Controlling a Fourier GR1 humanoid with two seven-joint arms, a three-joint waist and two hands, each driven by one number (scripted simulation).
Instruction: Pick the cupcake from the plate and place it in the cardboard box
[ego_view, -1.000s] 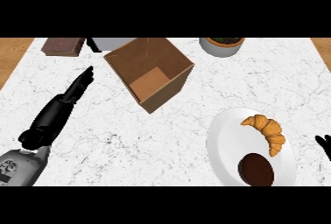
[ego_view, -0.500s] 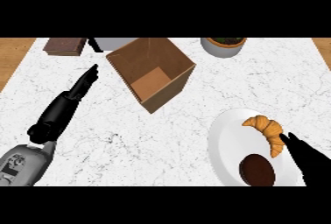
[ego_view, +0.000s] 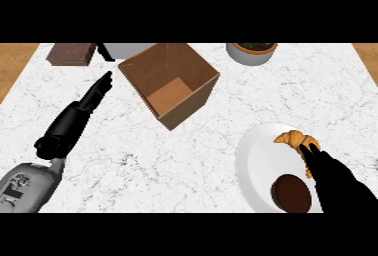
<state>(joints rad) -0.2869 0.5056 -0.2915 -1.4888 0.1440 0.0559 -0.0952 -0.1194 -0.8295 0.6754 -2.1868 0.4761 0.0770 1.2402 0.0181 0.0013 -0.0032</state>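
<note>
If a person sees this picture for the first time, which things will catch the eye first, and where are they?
The open cardboard box stands out at upper centre, brown against the white marble counter. At lower right, a white plate holds a dark cupcake and a croissant, with the black right hand stretched over it. The left hand lies open at the left, fingers pointing toward the box.

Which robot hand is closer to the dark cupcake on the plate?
Right. The right robot hand is beside the cupcake over the plate; the left robot hand is far across the counter.
</note>
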